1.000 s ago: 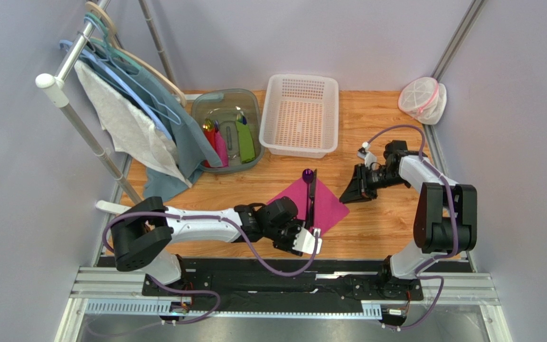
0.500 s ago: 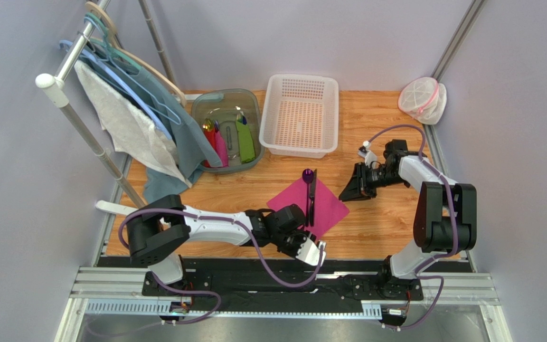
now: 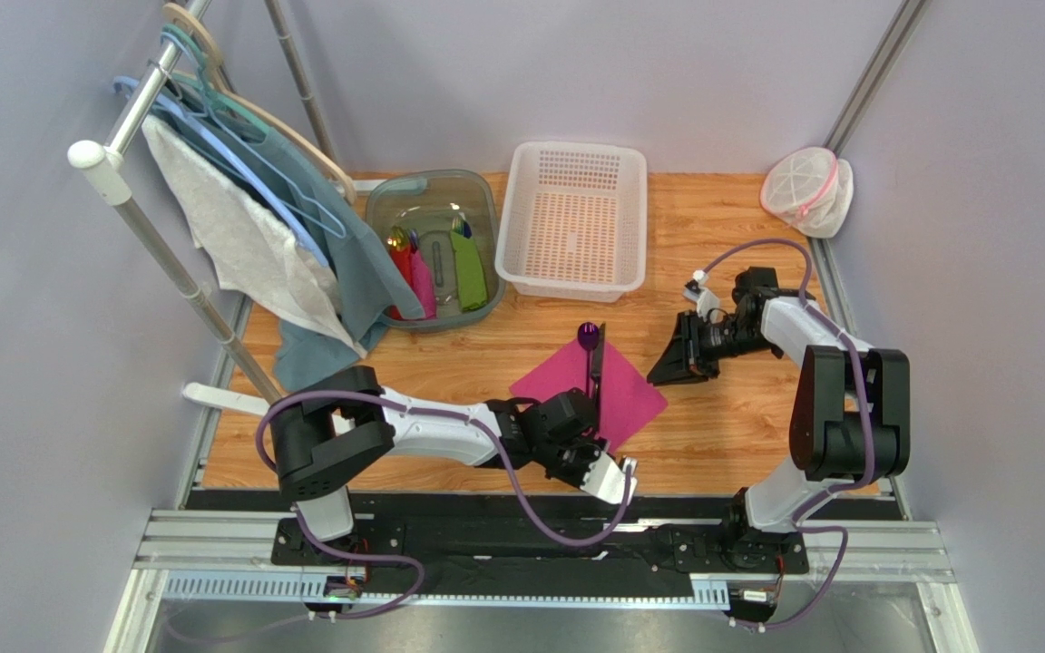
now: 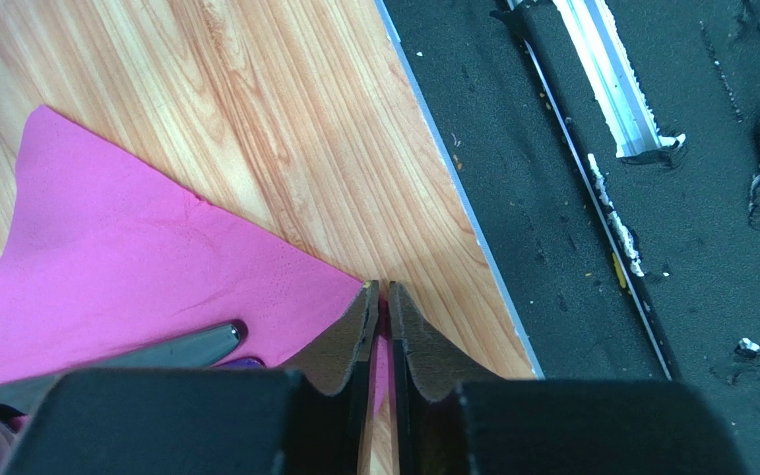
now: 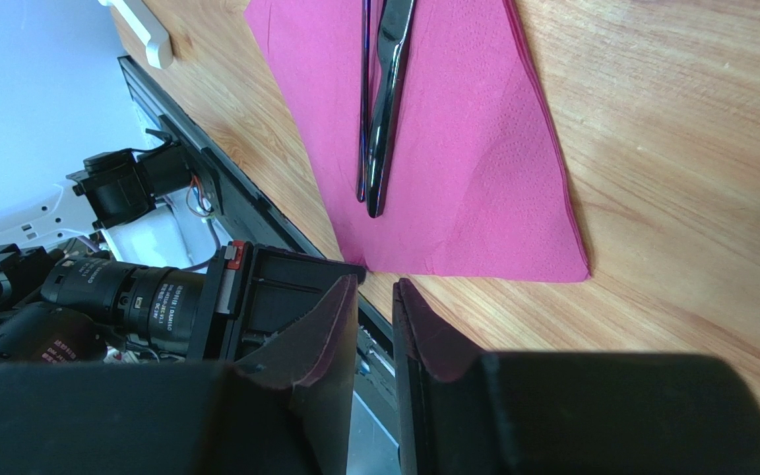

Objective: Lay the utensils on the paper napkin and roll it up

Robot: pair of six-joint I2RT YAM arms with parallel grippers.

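Lying on the table point(image 3: 733, 436): a pink napkin point(image 3: 630, 395), set as a diamond near the middle and nearer than the white basket point(image 3: 576, 218).
Utensils: a purple spoon point(image 3: 585, 331) and a black knife point(image 3: 596, 381) lie close side by side on the napkin, running far to near. The spoon is on the left, with its bowl at the far corner.
Left gripper point(image 4: 381, 292): low at the napkin's near corner. Its jaws are drawn almost together, with the pink corner caught in the slit between them.
Right gripper point(image 5: 376, 297): close by the napkin's right corner. Its jaws are a little apart with nothing between them. It does not touch the paper.
Far side: a grey tub point(image 3: 433, 252) just left of the basket, holding green and pink items.
Left side: a rail point(image 3: 147, 204) carrying hangers and cloths.
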